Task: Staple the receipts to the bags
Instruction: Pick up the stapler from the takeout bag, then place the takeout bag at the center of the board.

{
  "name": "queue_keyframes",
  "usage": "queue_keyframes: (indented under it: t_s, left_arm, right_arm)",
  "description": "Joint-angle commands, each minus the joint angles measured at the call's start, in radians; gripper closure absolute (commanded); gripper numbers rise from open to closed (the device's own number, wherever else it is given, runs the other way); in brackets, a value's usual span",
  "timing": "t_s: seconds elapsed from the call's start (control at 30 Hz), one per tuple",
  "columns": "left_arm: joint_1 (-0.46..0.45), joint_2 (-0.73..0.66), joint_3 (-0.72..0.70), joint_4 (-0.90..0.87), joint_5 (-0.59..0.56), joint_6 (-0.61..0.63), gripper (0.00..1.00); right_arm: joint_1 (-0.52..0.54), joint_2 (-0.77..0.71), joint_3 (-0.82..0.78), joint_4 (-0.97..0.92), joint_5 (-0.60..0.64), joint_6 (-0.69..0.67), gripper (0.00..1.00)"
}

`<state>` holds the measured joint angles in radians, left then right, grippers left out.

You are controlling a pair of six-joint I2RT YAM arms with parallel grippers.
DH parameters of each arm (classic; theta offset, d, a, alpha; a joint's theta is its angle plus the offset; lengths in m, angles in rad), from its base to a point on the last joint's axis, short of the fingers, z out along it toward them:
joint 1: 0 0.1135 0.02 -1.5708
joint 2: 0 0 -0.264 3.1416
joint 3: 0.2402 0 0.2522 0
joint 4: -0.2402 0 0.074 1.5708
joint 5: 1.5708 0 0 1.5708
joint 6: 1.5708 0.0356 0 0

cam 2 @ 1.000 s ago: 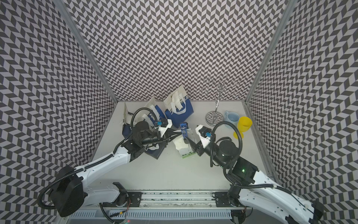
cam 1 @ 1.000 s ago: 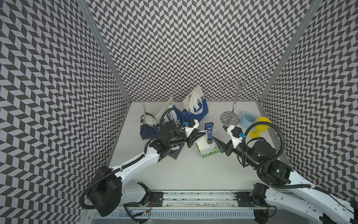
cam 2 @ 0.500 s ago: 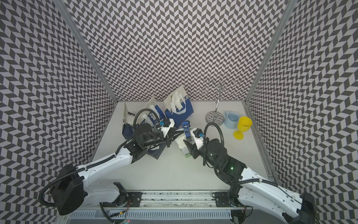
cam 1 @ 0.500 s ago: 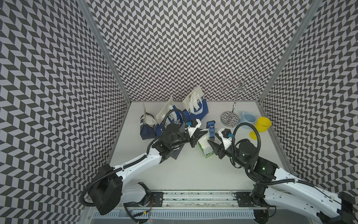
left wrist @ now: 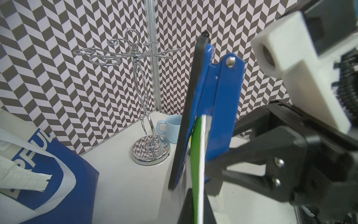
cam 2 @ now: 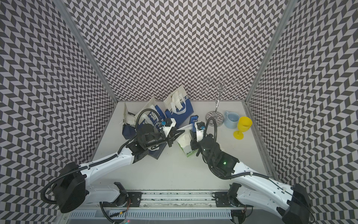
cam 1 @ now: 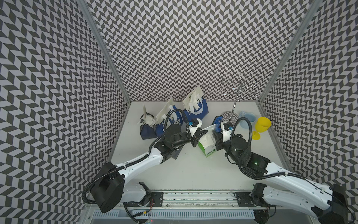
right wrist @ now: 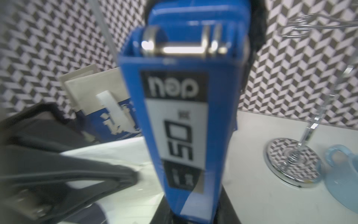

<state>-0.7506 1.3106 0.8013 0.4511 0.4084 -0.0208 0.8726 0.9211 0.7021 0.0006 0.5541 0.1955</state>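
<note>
Green bag [cam 1: 207,147] mid-table in both top views, top edge clenched in left gripper [cam 1: 205,132], right gripper [cam 1: 216,134] newly swung in; by left wrist, edge inside stapler [left wrist: 219,97] mouth, right jaws grasping stapler; by right wrist, stapler filling view, so pressing likely next.

The green bag [cam 1: 209,149], green and white, is upright mid-surface [cam 1: 193,170]. Its top edge is pinched in my left tool [cam 1: 202,133] and rises toward 1 o'clock into the stapler [cam 1: 217,122] mouth. Between its 9 and 12 o'clock stand three blue bags with white lettering and handles: small bag [cam 1: 147,132], middle bag [cam 1: 172,119] and back bag [cam 1: 196,111]. A printed receipt [left wrist: 25,174] hangs over the back bag's face. A flat bag [cam 2: 157,153], dark blue, lies under my left arm.
</note>
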Motion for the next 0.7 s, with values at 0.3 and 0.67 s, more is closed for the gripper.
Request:
queue_keyframes:
  t_s: [0.3,0.67]
  left_arm:
    - [-0.013,0.29,0.229,0.136,-0.416,0.034,1.0]
    - [0.063,0.392,0.402,0.192,-0.273,-0.137,0.3]
  right_arm:
    - [-0.164,-0.246,-0.037,-0.046,0.259,0.159,0.97]
    - [-0.169,-0.247,-0.048,-0.052,0.192,0.13,0.99]
